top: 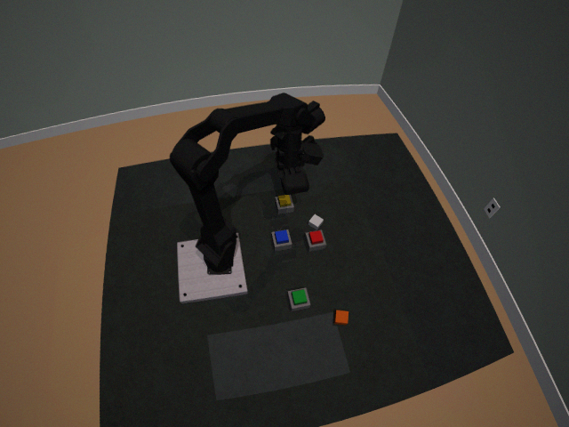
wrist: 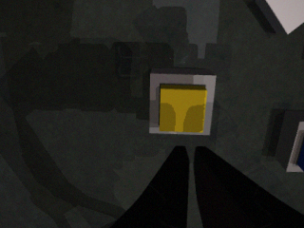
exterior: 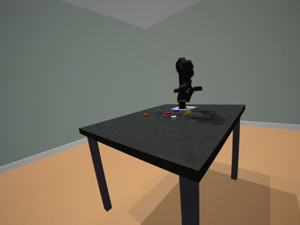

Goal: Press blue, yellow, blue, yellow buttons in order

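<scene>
The claw's (wrist: 192,148) tips sit together, holding nothing. In the wrist view, the square yellow button (top: 284,200) (exterior: 188,112) (wrist: 182,109) stands raised at twelve o'clock from them, twin shadows darkening its bright top.

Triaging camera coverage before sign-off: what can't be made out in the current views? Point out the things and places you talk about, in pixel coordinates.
- Wrist: blue button (top: 281,237) (exterior: 176,111) (wrist: 301,153), mostly cut off by the right edge.
- Wrist: white block (top: 316,221) (exterior: 174,117) (wrist: 291,11), cut off by the top edge.
- Exterior: gripper (wrist: 189,156) fingertips, too dark and small to separate.
- Top: fingertips, hidden by the arm's dark wrist parts.
</scene>
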Motion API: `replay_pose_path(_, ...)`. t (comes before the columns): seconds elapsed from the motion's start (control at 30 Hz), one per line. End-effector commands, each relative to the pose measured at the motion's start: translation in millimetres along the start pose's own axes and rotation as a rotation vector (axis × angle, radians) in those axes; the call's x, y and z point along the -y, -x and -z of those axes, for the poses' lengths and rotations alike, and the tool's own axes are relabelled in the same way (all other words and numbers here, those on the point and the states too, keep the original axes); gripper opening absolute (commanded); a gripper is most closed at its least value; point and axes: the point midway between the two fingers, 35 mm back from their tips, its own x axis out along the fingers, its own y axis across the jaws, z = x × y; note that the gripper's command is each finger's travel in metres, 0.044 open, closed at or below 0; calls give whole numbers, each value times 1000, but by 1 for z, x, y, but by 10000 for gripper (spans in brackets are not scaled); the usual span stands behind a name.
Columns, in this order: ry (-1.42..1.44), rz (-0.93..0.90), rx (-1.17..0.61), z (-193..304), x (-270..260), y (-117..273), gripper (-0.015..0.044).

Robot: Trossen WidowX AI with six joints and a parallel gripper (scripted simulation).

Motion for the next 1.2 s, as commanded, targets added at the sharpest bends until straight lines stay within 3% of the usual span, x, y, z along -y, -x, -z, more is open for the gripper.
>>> replay_pose_path(0.0,-5,14,-25,6,2,-41,20)
replay_pose_path(1.17,-5,15,-26,7,3,-77,20)
